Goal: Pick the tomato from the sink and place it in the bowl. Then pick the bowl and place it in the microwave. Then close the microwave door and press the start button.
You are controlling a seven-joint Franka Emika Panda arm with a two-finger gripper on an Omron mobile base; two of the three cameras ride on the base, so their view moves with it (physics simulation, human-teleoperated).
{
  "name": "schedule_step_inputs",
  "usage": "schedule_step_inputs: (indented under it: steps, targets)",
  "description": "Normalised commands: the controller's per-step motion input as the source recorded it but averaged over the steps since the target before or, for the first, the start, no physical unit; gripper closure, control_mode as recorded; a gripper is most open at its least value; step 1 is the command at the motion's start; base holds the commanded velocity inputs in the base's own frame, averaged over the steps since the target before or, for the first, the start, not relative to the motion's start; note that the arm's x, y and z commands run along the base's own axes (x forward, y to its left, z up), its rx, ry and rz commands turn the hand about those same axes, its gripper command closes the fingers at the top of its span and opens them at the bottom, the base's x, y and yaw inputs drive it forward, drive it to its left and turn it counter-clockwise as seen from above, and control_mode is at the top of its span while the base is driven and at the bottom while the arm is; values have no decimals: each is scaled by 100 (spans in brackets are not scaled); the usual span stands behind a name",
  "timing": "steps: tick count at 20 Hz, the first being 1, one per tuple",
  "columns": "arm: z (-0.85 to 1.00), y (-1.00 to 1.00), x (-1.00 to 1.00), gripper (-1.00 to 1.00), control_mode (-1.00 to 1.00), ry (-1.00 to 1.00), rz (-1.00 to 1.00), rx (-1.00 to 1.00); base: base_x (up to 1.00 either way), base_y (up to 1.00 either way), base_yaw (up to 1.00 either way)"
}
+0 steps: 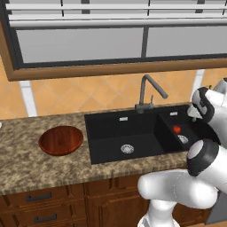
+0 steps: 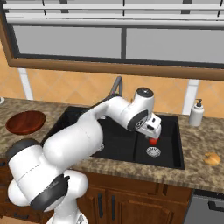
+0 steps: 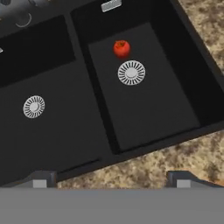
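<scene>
While its gripper (image 2: pixel 152 134) hangs spread above the sink (image 2: pixel 87 114), the tomato (image 3: pixel 121 48) waits just beside the drain (image 3: pixel 131 72), ungrasped.

one tomato (image 3: pixel 121 48), one bowl (image 1: pixel 60 140), two drains (image 3: pixel 131 72)

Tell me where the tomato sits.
The tomato lies on the floor of the sink's smaller right basin, just beside that basin's round drain.
</scene>
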Motion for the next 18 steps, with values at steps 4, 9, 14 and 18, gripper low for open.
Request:
schedule_step_inputs:
  steps: [4,9,14,18]
  targets:
    - [-23,-66,66,-100,-100,0,-1,11,0,0,0]
    - [-39,-31,97,-100,-100,6,0,8,0,0,0]
    - [-41,-27,66,-100,-100,9,0,3,0,0,0]
    - [-36,-37,36,-100,-100,0,0,12,0,0,0]
